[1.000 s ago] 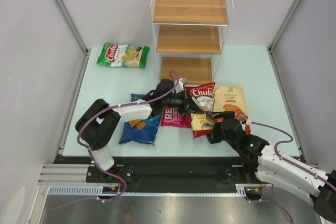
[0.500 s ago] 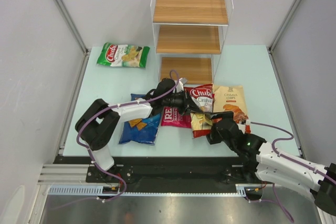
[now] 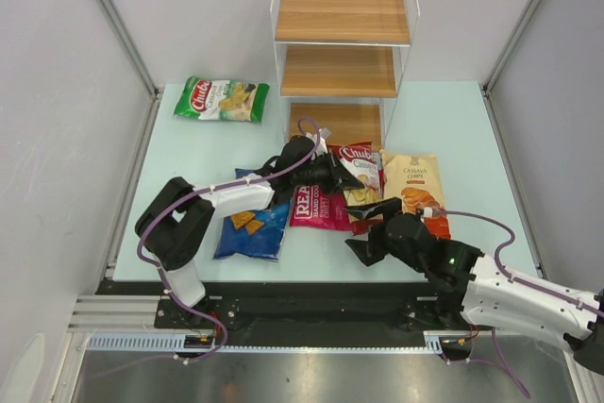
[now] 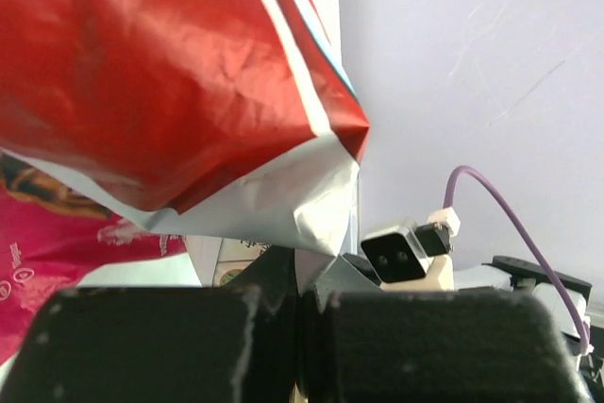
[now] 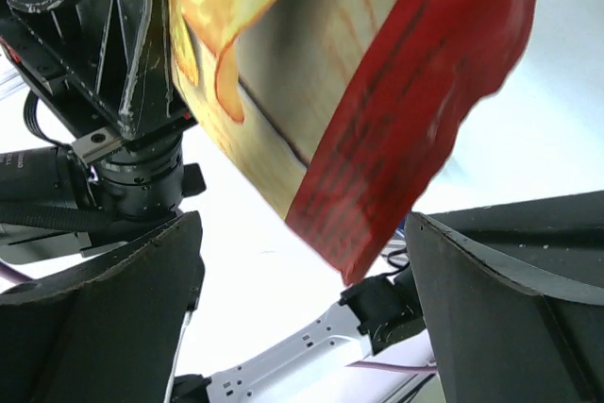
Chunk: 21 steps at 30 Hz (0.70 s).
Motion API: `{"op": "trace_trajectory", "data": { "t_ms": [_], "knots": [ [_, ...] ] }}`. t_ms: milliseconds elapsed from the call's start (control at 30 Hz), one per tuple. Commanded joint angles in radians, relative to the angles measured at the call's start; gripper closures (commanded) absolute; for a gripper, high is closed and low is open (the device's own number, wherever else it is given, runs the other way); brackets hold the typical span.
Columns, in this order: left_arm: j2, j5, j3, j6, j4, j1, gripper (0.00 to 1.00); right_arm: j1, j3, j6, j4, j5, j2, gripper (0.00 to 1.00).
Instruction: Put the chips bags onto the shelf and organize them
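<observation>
My left gripper (image 3: pixel 332 174) is shut on a corner of the red Chuba cassava bag (image 3: pixel 360 173) and holds it tilted up off the table; in the left wrist view the jaws (image 4: pixel 304 299) pinch its silvery seam under the red bag (image 4: pixel 160 73). My right gripper (image 3: pixel 363 230) is open just below the bag's lower edge; in the right wrist view (image 5: pixel 302 271) the bag (image 5: pixel 406 110) hangs between the spread fingers without touching them. The pink bag (image 3: pixel 316 207), blue Doritos bag (image 3: pixel 250 228), orange-and-cream bag (image 3: pixel 413 186) and green Chuba bag (image 3: pixel 222 98) lie flat. The shelf (image 3: pixel 342 44) stands behind.
The shelf's lowest board (image 3: pixel 335 125) is just beyond the left gripper. The pink bag also shows in the left wrist view (image 4: pixel 47 252). The left arm's wrist (image 5: pixel 123 92) shows close in the right wrist view. Grey walls flank the table on both sides.
The left gripper has tilted the red bag, drawing it back toward the shelf. The right gripper has come off the bag's lower end and shifted left.
</observation>
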Motion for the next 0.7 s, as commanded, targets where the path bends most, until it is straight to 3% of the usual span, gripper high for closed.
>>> {"op": "trace_trajectory", "data": {
  "t_ms": [0,333,667],
  "knots": [
    [-0.025,-0.015,0.041,0.001,0.087,0.005,1.00,0.005,0.030,0.402,-0.077,0.045,-0.034,0.06],
    [-0.043,0.016,0.034,-0.033,0.086,0.005,1.00,-0.001,0.001,0.418,-0.165,0.173,-0.099,0.06],
    [-0.063,0.036,0.024,-0.054,0.121,0.005,1.00,-0.036,-0.052,0.451,-0.077,0.154,-0.066,0.06]
  ]
}}
